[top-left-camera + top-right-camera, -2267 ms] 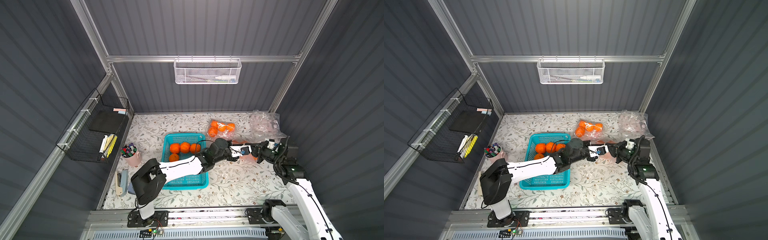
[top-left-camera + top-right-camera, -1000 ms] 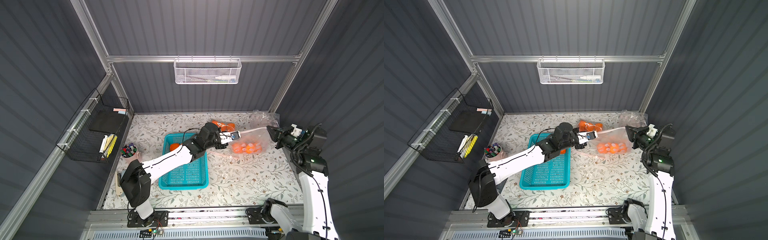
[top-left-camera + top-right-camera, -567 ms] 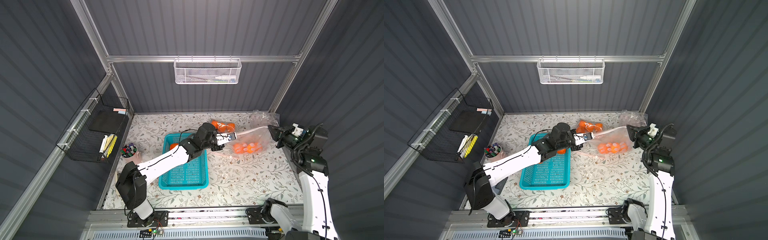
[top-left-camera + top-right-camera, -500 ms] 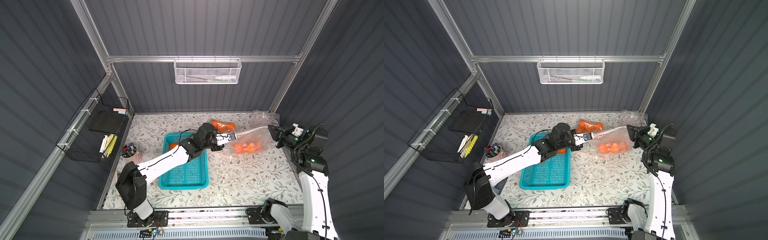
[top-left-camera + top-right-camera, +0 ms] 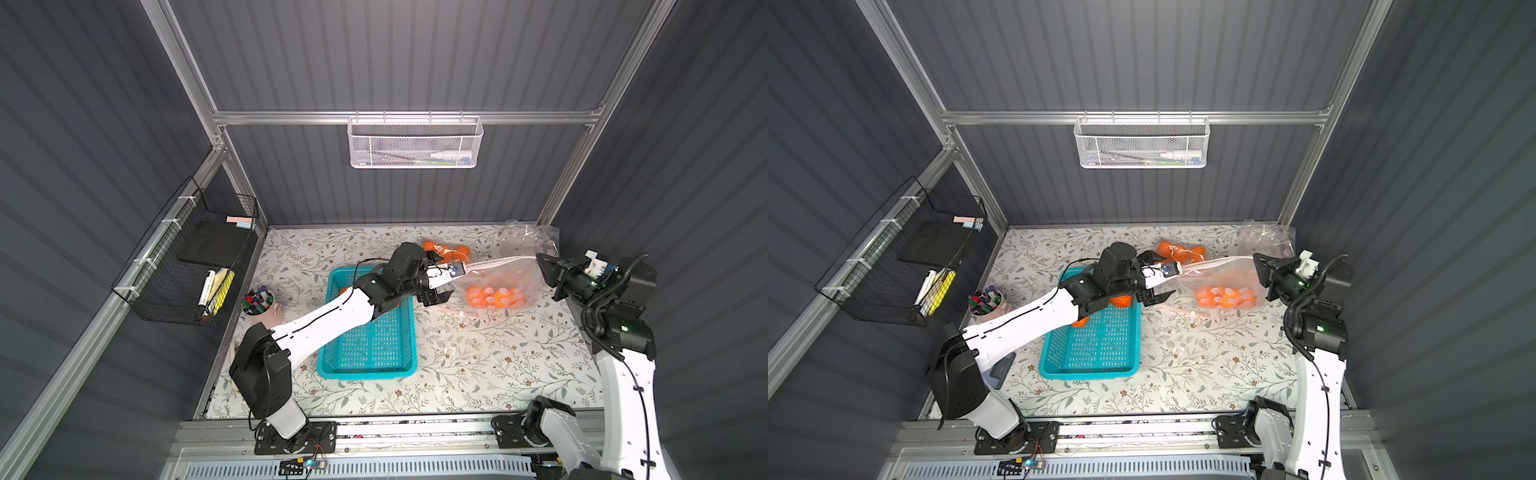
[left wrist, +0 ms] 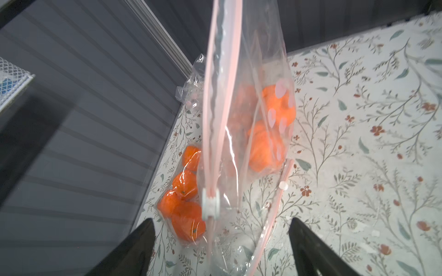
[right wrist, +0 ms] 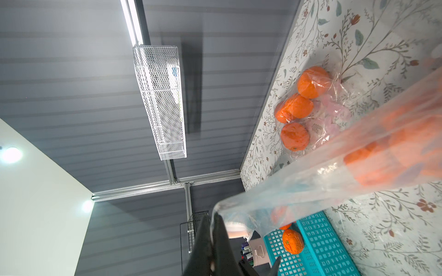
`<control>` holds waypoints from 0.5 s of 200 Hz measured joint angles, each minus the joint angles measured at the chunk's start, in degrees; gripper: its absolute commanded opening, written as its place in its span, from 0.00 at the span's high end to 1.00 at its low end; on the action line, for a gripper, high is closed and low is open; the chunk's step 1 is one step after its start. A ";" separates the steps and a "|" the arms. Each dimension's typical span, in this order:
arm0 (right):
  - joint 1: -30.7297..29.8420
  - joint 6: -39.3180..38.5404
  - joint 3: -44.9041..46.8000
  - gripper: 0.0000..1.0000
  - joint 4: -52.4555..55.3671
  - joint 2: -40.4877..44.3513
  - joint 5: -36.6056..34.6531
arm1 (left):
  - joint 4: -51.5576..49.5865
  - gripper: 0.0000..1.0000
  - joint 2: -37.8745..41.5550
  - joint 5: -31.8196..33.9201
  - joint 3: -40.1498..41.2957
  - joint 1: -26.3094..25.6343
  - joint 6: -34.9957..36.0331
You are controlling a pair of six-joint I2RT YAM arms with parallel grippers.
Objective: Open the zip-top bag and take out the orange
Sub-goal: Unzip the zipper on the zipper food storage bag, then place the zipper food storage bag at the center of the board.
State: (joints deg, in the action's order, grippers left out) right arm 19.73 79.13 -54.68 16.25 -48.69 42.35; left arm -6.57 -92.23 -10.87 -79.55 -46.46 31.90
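Over floral table (image 5: 478, 365), right gripper (image 5: 540, 259) pinches zip-top bag (image 5: 498, 274); left gripper (image 5: 449, 282) spread apart near its slider (image 6: 210, 205).

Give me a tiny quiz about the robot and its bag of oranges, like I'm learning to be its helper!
1. True or false: the left gripper is squeezing the white slider on the zip-top bag.
2. What does the right gripper pinch? A the zip-top bag; B the pen cup; C the wire rack.
3. Fill in: the loose oranges lie in the ___ basket.
Key: 1 false, its jaws stand apart on either side of the slider; 2 A; 3 teal.
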 measured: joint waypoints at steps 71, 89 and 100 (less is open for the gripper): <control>-1.03 -0.74 2.62 1.00 1.64 1.73 0.98 | 0.52 0.25 -3.02 -5.44 -11.82 -0.31 -3.78; -1.03 -0.96 2.62 1.00 1.88 1.79 0.98 | 0.44 0.25 -4.68 -7.54 -12.50 -0.50 -3.76; -1.07 -1.07 2.62 1.00 1.92 1.81 0.98 | 0.44 0.26 -5.64 -9.25 -12.50 -0.74 -3.72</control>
State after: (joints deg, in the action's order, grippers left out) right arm 18.65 78.06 -52.05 18.17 -46.87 43.33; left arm -6.13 -97.86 -20.12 -92.05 -47.20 28.18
